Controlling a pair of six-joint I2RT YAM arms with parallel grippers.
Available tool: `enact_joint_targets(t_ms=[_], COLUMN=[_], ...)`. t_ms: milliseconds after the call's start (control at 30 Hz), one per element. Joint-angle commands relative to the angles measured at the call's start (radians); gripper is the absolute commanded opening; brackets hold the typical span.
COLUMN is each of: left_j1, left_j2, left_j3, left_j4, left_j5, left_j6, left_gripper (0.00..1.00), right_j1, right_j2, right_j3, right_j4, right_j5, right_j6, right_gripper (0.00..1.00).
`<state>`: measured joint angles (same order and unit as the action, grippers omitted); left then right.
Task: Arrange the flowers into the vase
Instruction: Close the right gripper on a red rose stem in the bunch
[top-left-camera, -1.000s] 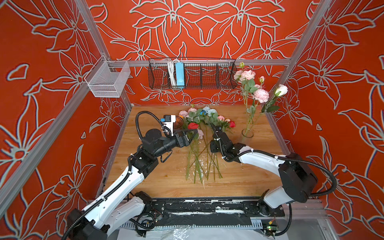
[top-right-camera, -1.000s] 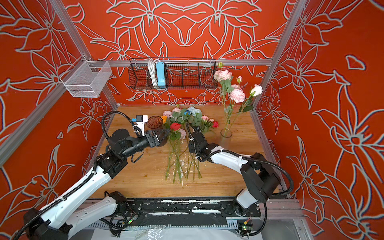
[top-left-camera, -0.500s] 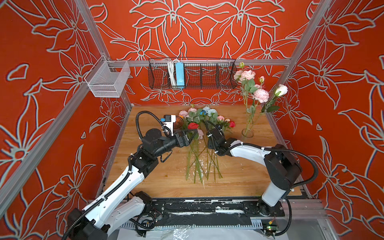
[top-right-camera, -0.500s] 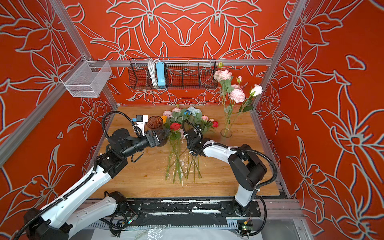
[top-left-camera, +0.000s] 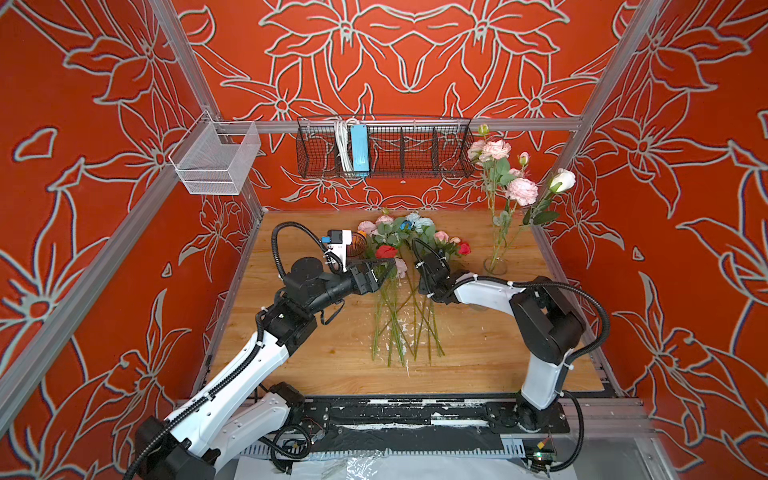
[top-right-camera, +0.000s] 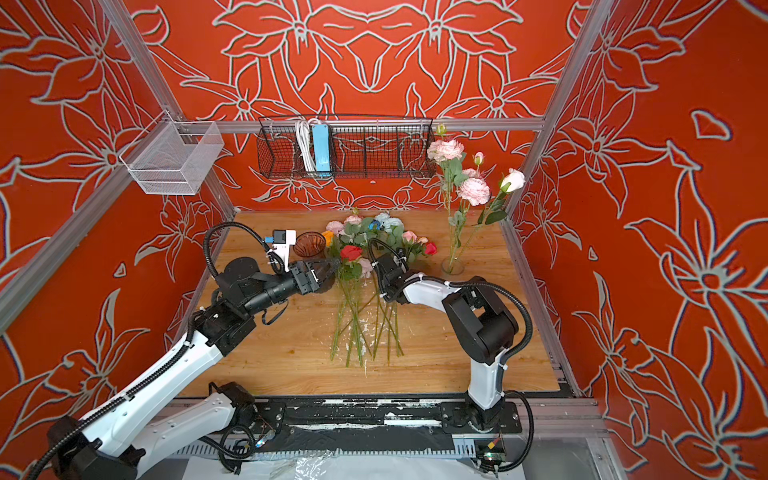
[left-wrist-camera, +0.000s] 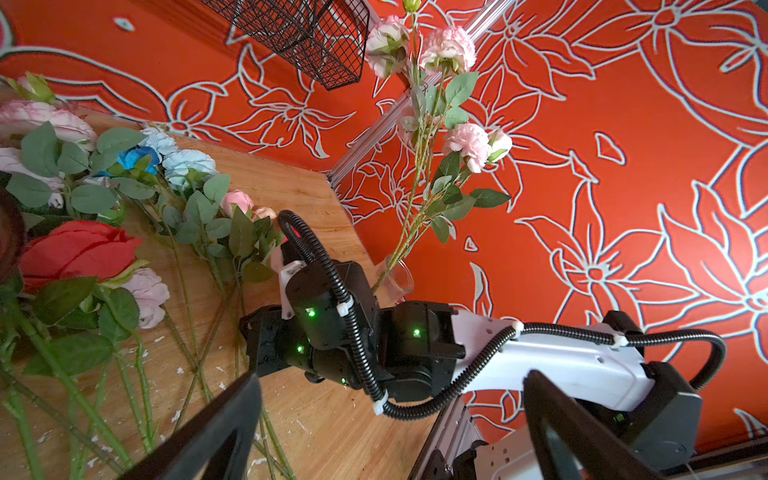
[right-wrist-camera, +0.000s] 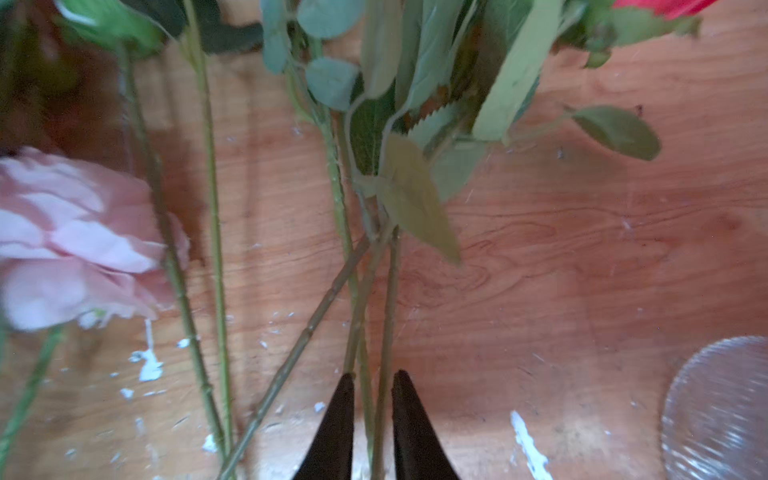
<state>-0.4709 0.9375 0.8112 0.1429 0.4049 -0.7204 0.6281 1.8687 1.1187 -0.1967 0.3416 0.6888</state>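
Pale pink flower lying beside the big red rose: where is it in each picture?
In a top view: pale pink flower mid-table, just right of the red rose.
In a top view: same place, right of the rose.
Left wrist: picture's lower left, next to the rose.
Right wrist: picture's left edge, large and blurred.
Shared landmark: the wooden table it lies on.
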Motion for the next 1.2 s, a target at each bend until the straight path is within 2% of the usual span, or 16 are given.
enact_joint_targets(t_ms=[0, 100, 267, 333, 400, 500, 600, 833, 1067, 1167], left_j1=[0.006, 0.006, 0.007, 0.008, 0.008, 0.009, 0.009, 0.011, 0.011, 0.011], left_j2=[-0.005, -0.002, -0.003, -0.003, -0.002, 0.0, 0.001, 0.004, 0.004, 0.005], left_j3=[0.008, 0.009, 0.008, 0.008, 0.008, 0.008, 0.007, 0.006, 0.006, 0.006], left_j4=[0.026, 0.027, 0.026, 0.026, 0.027, 0.03, 0.031, 0.03, 0.03, 0.031], left_j5=[0.009, 0.011, 0.009, 0.007, 0.009, 0.011, 0.013, 0.013, 0.013, 0.014], left_j6=[-0.003, -0.004, 0.001, 0.001, 0.001, -0.002, -0.004, -0.005, -0.007, -0.008], left_gripper=[0.98, 0.98, 0.98, 0.98, 0.98, 0.98, 0.98, 0.98, 0.98, 0.98], right_j1=[-0.009, -0.016, -0.016, -0.015, -0.014, 0.0, 0.002, 0.003, 0.002, 0.0], right_j2=[0.035, 0.038, 0.007, -0.014, -0.044, -0.109, -0.111, -0.005, 0.054, 0.037], right_j3=[0.038, 0.036, 0.027, 0.018, 0.001, -0.069, -0.058, 0.036, 0.046, 0.019], right_j4=[-0.002, 0.008, -0.002, -0.01, -0.016, 0.055, 0.059, 0.018, 0.031, 0.052], right_j5=[-0.029, -0.037, -0.017, -0.011, 0.0, 0.036, 0.027, -0.004, -0.041, -0.037], right_j6=[-0.006, -0.006, -0.009, -0.013, -0.007, 0.004, -0.014, -0.025, 0.002, 0.016], right_gripper=[0.16, 0.12, 0.12, 0.15, 0.26, 0.29, 0.28, 0.22, 0.17, 0.08])
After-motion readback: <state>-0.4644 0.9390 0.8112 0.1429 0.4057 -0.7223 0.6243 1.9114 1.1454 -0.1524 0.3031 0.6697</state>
